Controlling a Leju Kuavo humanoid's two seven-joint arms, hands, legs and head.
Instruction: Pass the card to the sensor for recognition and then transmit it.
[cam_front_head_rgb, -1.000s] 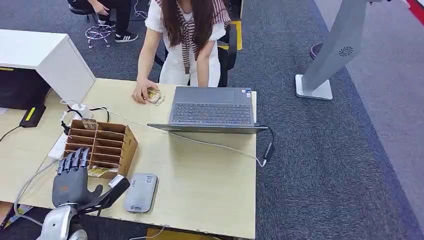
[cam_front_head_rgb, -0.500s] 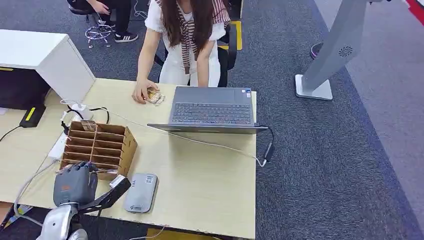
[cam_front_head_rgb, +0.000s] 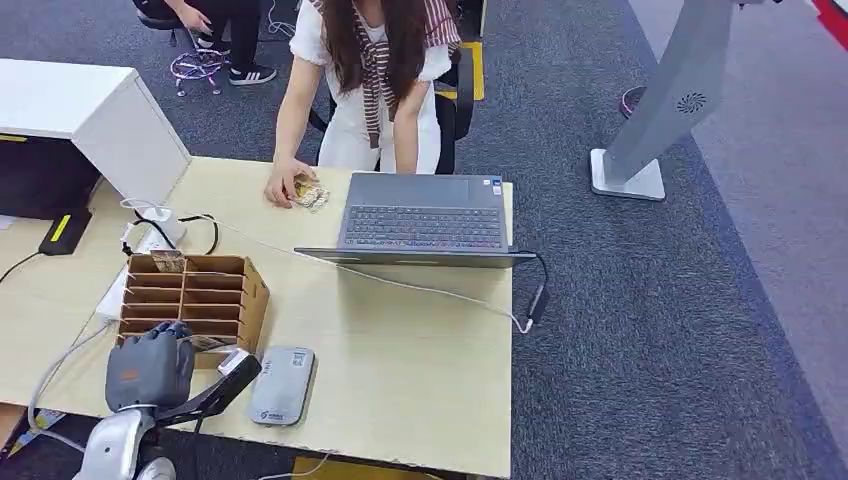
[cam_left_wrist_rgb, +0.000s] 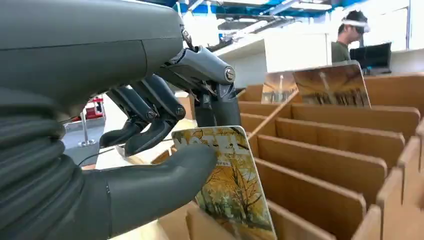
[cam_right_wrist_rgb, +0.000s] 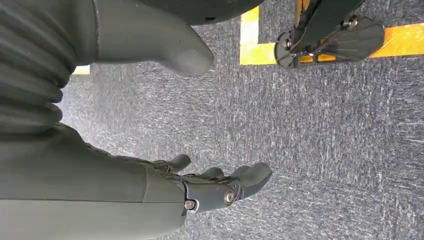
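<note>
Pale wooden desk (cam_front_head_rgb: 420, 340), left hand (cam_front_head_rgb: 150, 365) fingers pinching glossy card (cam_left_wrist_rgb: 231, 187); right hand (cam_right_wrist_rgb: 150, 185) seemingly empty, fingers apart.

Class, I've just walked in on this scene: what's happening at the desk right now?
The robot's left hand is pinching a card with an autumn-tree picture between thumb and fingers, at the near end of the wooden slotted box on the desk. The grey sensor lies flat just beside the box, with nothing on it yet. The right hand hangs open over the carpet. Across the desk, a person sits behind an open laptop, one hand resting on some cards.
</note>
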